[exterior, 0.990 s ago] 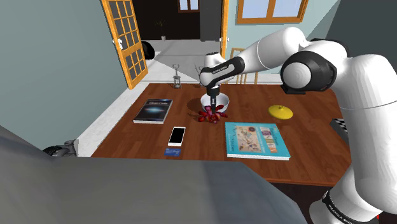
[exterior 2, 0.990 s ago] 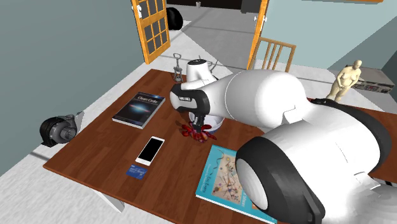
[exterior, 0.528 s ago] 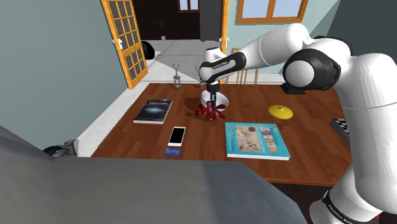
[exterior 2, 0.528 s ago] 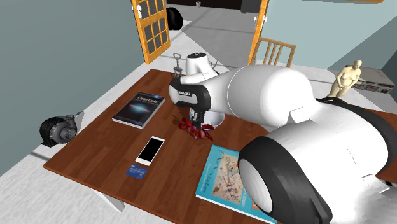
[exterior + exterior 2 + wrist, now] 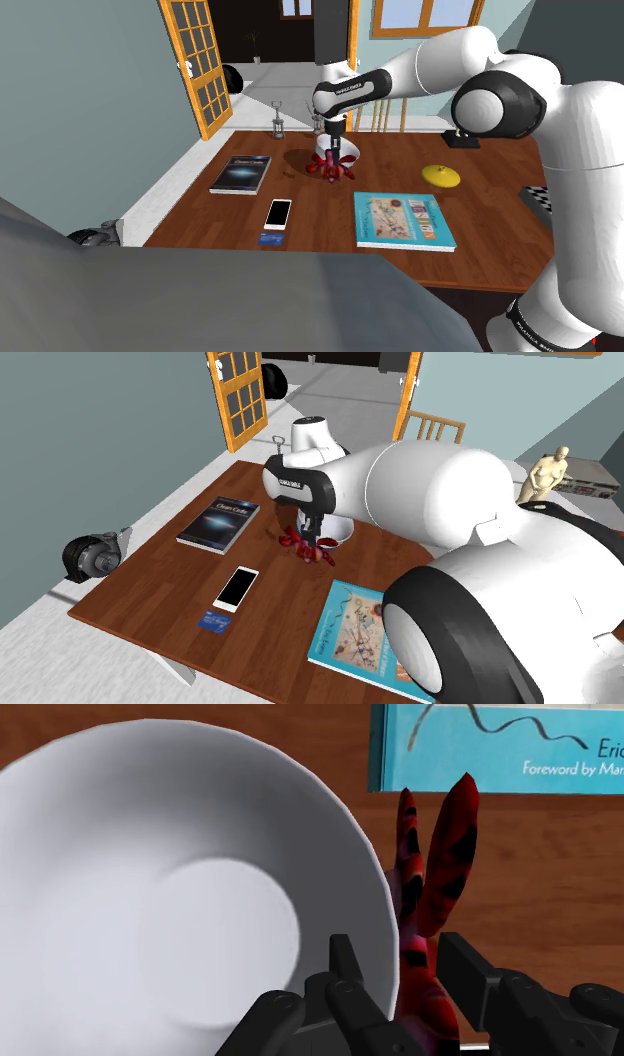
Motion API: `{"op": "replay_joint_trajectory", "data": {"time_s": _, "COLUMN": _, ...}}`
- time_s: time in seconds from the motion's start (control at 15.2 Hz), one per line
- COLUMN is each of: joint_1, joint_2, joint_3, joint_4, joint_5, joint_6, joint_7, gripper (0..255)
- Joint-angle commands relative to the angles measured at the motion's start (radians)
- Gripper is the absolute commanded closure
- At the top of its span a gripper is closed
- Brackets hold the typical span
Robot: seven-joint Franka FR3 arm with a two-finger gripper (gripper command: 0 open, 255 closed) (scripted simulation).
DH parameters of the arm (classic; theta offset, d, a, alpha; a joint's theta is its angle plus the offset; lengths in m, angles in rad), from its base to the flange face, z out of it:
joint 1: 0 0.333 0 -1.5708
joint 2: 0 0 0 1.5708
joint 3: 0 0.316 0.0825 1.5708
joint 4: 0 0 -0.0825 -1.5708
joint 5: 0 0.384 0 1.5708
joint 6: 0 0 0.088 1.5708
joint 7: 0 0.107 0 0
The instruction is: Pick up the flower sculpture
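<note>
My jaws pinch narrow on the red flower sculpture (image 5: 332,168), at seven o'clock of the white bowl (image 5: 150,904) in the shoulder view, so I judge a slow, straight rise clear of its rim best.

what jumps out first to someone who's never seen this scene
The huge white arm looms across the second exterior view's right, reaching over the brown table. At its tip the black gripper clasps a red and black flower sculpture right beside a white bowl. A teal book lies on the table, toward the shoulder view's lower right of them.
</note>
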Motion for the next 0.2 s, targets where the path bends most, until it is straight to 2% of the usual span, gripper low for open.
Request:
{"op": "replay_joint_trajectory", "data": {"time_s": 0.0, "joint_1": -0.001, "joint_2": -0.009, "joint_3": -0.001, "joint_4": 0.016, "joint_5": -0.001, "joint_6": -0.024, "joint_7": -0.001, "gripper": 255}}
{"op": "replay_joint_trajectory", "data": {"time_s": 0.13, "joint_1": -0.001, "joint_2": -0.009, "joint_3": -0.001, "joint_4": 0.018, "joint_5": -0.001, "joint_6": -0.025, "joint_7": -0.001, "gripper": 255}}
